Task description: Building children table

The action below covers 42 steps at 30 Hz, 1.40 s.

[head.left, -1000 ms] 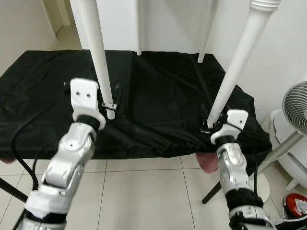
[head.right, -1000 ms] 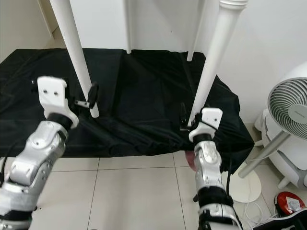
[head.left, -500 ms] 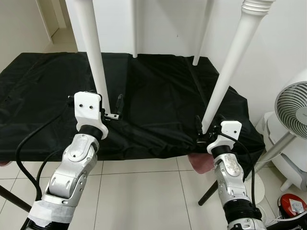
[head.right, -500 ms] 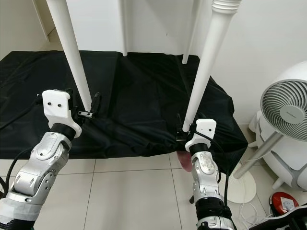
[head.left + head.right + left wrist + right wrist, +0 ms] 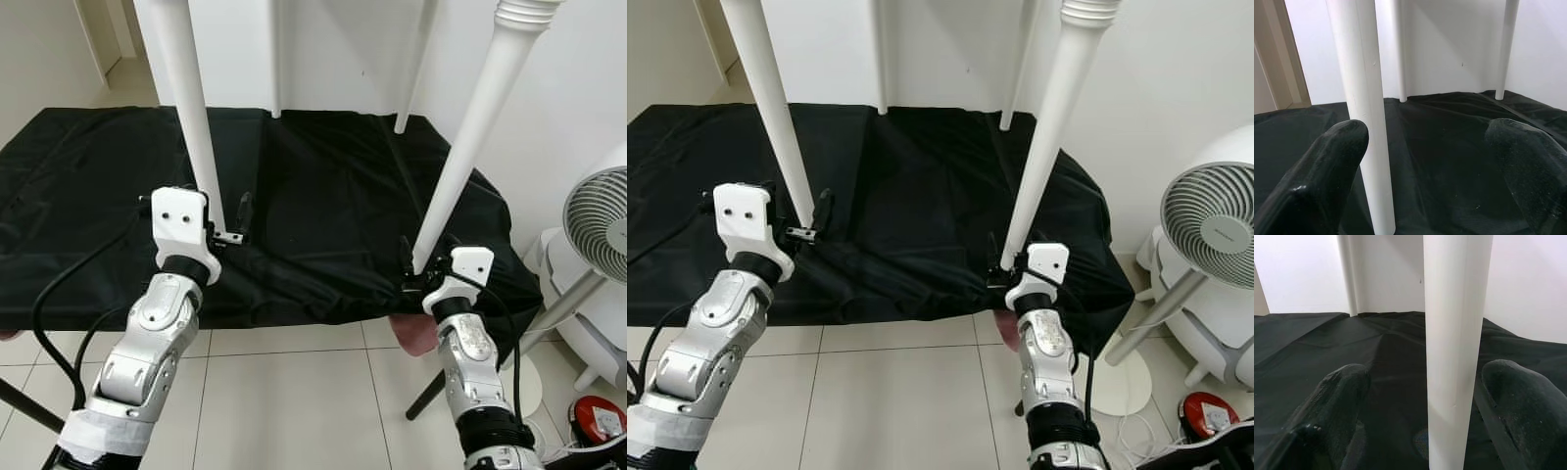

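Four white table legs stand upright from a surface covered by a black cloth [image 5: 333, 186]. My left gripper [image 5: 223, 220] is open around the base of the near left leg [image 5: 196, 117]. In the left wrist view that leg [image 5: 1364, 98] stands close beside one finger [image 5: 1327, 166], and the other finger [image 5: 1528, 161] is far off it. My right gripper [image 5: 423, 266] is open around the base of the tilted near right leg [image 5: 470, 147]. The right wrist view has this leg [image 5: 1457, 323] between the two fingers with a gap on each side.
Two far legs [image 5: 275, 59] [image 5: 411, 69] rise near the white wall. A white fan [image 5: 598, 215] stands on the tiled floor at the right, with a red object [image 5: 602, 421] below it. A pink thing [image 5: 421, 338] pokes out under the cloth's front edge.
The whole view shifted a second ago, so the camera moved. Both grippers stay open around the bases of the near legs, with almost nothing different over the last half second.
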### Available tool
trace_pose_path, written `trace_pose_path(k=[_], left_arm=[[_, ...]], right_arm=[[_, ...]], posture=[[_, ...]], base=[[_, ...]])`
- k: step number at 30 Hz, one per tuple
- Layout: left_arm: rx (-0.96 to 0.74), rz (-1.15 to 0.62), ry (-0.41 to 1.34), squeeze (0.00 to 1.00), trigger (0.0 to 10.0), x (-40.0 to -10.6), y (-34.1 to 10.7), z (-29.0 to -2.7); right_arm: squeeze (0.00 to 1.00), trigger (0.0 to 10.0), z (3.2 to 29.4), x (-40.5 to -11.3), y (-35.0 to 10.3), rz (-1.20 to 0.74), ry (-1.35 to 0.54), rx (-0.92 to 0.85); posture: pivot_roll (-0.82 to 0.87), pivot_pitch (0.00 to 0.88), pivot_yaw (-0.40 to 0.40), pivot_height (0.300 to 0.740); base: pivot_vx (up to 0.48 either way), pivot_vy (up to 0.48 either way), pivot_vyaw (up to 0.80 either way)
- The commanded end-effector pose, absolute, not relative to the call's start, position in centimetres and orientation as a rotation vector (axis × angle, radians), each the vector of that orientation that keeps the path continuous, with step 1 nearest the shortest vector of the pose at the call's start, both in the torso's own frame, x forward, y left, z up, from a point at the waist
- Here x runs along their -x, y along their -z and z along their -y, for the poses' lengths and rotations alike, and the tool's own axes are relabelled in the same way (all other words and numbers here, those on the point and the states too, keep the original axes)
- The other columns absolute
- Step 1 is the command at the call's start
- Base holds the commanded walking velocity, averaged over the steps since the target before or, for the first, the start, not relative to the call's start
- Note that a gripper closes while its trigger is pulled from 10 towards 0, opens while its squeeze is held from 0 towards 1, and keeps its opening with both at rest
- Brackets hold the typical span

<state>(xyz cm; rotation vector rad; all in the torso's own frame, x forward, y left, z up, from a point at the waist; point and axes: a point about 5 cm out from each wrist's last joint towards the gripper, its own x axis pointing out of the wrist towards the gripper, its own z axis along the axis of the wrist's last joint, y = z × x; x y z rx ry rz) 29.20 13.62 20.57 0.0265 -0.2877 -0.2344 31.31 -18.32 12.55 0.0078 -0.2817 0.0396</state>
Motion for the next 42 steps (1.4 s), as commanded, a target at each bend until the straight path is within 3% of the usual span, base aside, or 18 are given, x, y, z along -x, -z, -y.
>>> trace_pose_path(k=[1, 30, 31, 36, 42], left_arm=[[-0.041, 0.291, 0.305, 0.0, 10.0, -29.3, -20.9, -13.3], [-0.041, 0.291, 0.305, 0.0, 10.0, -29.3, -20.9, -13.3], [-0.033, 0.29, 0.311, 0.0, 10.0, -29.1, -20.6, -13.2], [-0.108, 0.27, 0.526, 0.0, 10.0, -25.7, -15.7, -11.3], [-0.105, 0.271, 0.533, 0.0, 10.0, -25.4, -15.7, -11.2]], right_arm=[[0.0, 10.0, 18.5, -31.6, -12.9, 0.293, -0.033, -0.008], [0.0, 10.0, 18.5, -31.6, -12.9, 0.293, -0.033, -0.008], [0.0, 10.0, 18.5, -31.3, -12.7, 0.288, -0.037, 0.0], [0.0, 10.0, 15.4, -27.4, -8.2, 0.151, -0.282, 0.072], [0.0, 10.0, 15.3, -27.1, -8.2, 0.149, -0.293, 0.074]], posture=[[0.05, 0.0, -0.141, 0.74], [0.05, 0.0, -0.141, 0.74], [0.05, 0.0, 0.0, 0.74], [0.07, 0.0, 0.0, 0.74], [0.07, 0.0, 0.0, 0.74]], base=[[0.0, 0.0, 0.0], [0.0, 0.0, 0.0], [0.0, 0.0, 0.0], [0.0, 0.0, 0.0], [0.0, 0.0, 0.0]])
